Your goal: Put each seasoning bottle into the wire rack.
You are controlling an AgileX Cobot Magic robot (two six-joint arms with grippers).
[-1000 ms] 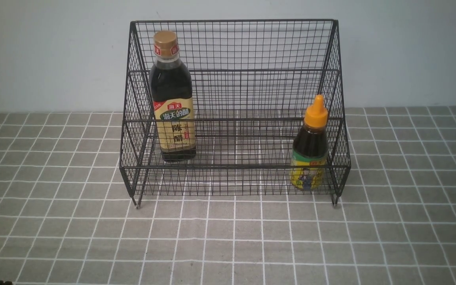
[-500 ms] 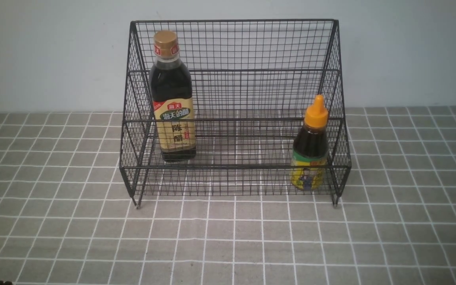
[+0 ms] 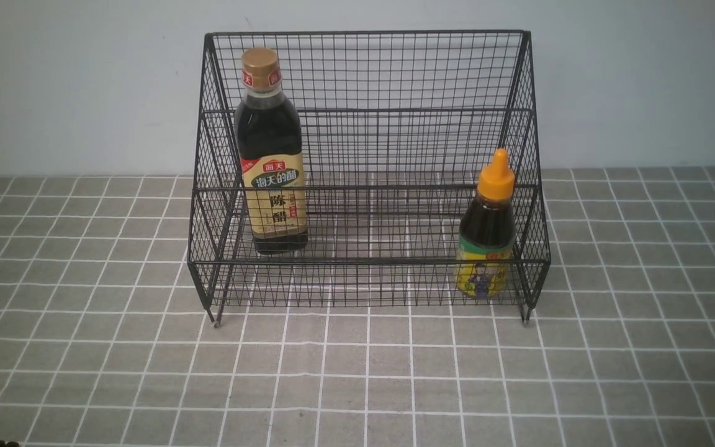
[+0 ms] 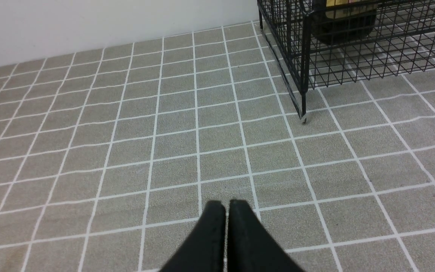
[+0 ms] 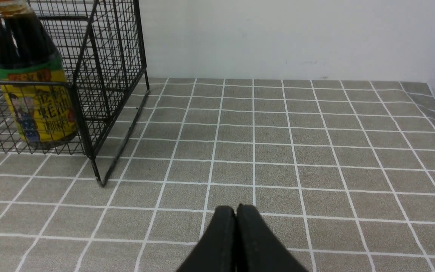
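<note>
Staged tabletop: grid-patterned cloth (image 3: 357, 372) against a bare wall (image 3: 72, 81).

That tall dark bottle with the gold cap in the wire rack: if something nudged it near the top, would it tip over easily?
Probably fairly easily: the tall dark-liquid bottle with the gold cap is narrow for its height. It looks nearly full, so likely heavy and harder to start moving. The black wire-mesh rack has a side wall close beside it, which might catch a sideways fall.

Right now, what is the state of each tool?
Left tool: closed, holding nothing.
Right tool: closed, holding nothing.
</note>
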